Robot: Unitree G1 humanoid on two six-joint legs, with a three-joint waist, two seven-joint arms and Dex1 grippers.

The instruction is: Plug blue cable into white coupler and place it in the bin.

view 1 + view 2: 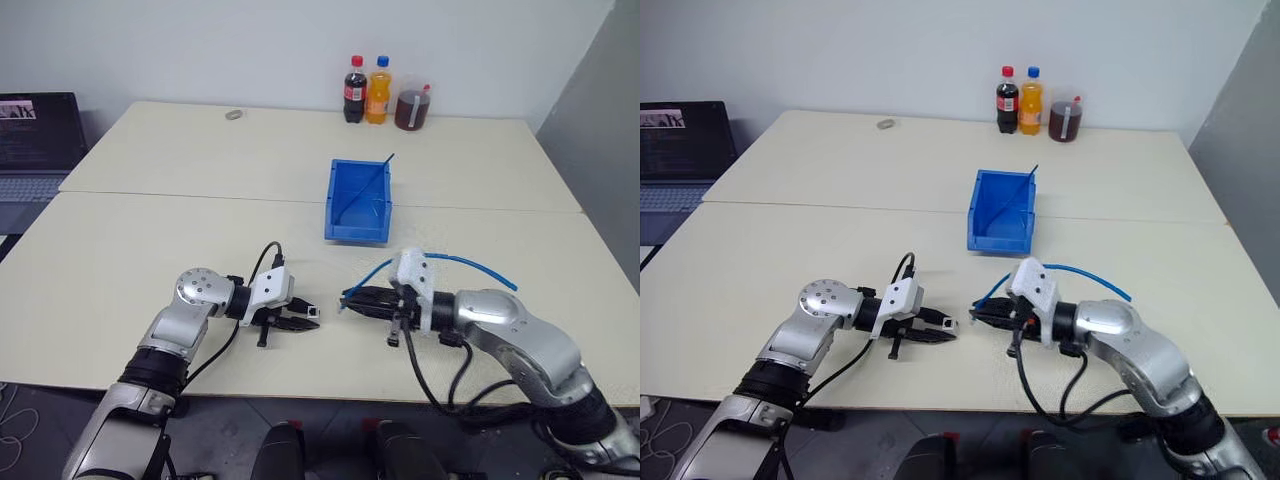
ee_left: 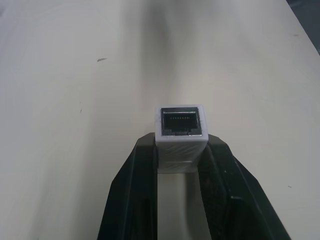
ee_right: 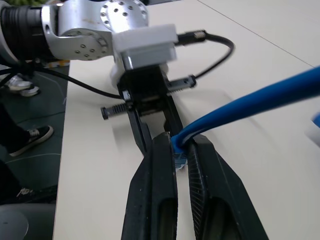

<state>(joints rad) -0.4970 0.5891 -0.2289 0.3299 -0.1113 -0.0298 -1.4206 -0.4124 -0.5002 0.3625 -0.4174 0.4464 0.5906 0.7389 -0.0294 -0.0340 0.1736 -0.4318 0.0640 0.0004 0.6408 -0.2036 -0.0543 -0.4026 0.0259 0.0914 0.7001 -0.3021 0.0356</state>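
The left hand (image 1: 303,322) is clamped on the white coupler (image 2: 180,135), a small boxy block whose dark socket with fine contact pins faces away from the fingers (image 2: 137,195). Just across a short gap, the right hand (image 1: 350,298) pinches the blue cable (image 3: 235,111) close to its plug end; the glossy light-blue cord arcs back over that wrist. Beyond both hands on the desk (image 1: 150,230) sits the bin (image 1: 343,226), bright blue and open-topped.

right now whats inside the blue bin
Inside the bin a thin dark-blue rod leans from the floor up past the back rim. The rest of the floor looks bare, though the front wall hides the nearest strip.
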